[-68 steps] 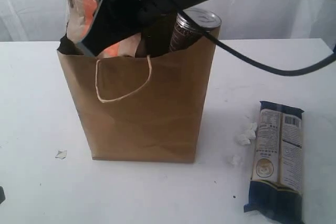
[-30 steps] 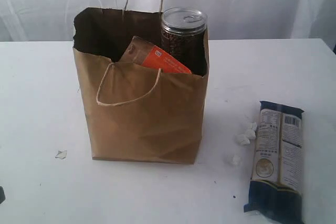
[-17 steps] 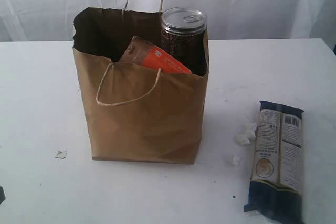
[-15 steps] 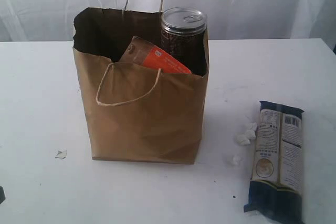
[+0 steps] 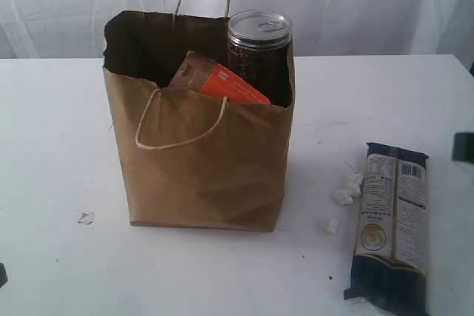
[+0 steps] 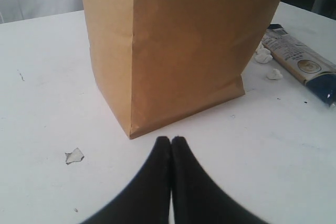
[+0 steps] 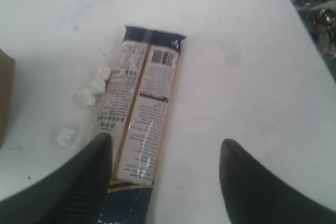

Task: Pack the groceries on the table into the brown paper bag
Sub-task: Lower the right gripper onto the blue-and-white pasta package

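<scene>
The brown paper bag (image 5: 200, 160) stands upright on the white table (image 5: 52, 123). A dark pull-tab can (image 5: 258, 44) and a brown-orange pouch (image 5: 221, 81) stick out of its open top. The long dark-ended pasta packet (image 5: 392, 226) lies flat on the table to the right of the bag. My right gripper (image 7: 165, 142) is moving in, open, high above the table to the right of this packet (image 7: 143, 114), and holds nothing. My left gripper (image 6: 171, 140) is shut and empty, high above the table, well off to the front left of the bag (image 6: 178, 51).
Small white crumbs (image 5: 344, 192) lie between the bag and the packet. A white scrap (image 5: 87, 217) lies left of the bag. A dark part of my right arm (image 5: 464, 147) shows at the right edge. The table's edge (image 7: 307, 40) runs beyond the packet.
The dark arm that hung over the bag with the pouch has withdrawn, and the pouch now rests inside. A dark part of the right arm has just entered at the right edge.
</scene>
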Controlling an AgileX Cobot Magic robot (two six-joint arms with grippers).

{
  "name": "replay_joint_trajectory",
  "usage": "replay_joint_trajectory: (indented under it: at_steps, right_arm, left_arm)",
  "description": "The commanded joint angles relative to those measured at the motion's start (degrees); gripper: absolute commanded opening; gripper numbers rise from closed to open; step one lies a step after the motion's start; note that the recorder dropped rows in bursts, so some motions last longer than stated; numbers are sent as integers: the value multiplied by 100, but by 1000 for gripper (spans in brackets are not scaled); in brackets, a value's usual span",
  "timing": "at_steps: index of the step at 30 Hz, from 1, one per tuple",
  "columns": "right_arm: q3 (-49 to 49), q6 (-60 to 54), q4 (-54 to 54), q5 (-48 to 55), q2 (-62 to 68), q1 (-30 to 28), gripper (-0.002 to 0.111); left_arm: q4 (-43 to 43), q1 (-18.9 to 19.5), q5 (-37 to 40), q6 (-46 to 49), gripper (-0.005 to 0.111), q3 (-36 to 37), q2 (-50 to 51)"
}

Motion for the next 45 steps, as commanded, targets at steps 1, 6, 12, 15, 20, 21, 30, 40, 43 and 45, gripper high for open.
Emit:
replay_joint_trajectory:
  at_steps: [1, 6, 12, 15, 20, 21, 30, 40, 43, 45]
  right_arm:
    - [534, 312, 355, -1215, 610, -489, 67]
    - [532, 300, 673, -1683, 1614, -1056, 72]
    - [532, -206, 1136, -2881, 2489, -1598, 72]
    - [524, -206, 1150, -3167, 2850, -1741, 72]
    - [524, -390, 1138, -3224, 3362, -1978, 74]
    - [524, -450, 1127, -3258, 3450, -2021, 75]
    - [524, -785, 1099, -4278, 3589, -2075, 76]
    - [524, -805, 978, -3980, 3985, -2102, 93]
    - [524, -805, 898, -3917, 4035, -2156, 93]
    - [524, -805, 850, -3917, 4071, -2224, 93]
  left_arm:
    - [-57, -2, 19, 10, 0, 19, -30]
    - [-57, -2, 19, 10, 0, 19, -30]
    - [-57, -2, 19, 10, 0, 19, -30]
    - [-57, -2, 19, 10, 0, 19, -30]
    - [-57, -2, 19, 10, 0, 19, -30]
    - [-57, -2, 19, 10, 0, 19, -30]
    - [-57, -2, 19, 10, 0, 19, -30]
    - [-57, -2, 19, 10, 0, 19, -30]
    - [-57, -2, 19, 10, 0, 19, -30]
    - [-57, -2, 19, 10, 0, 19, -30]
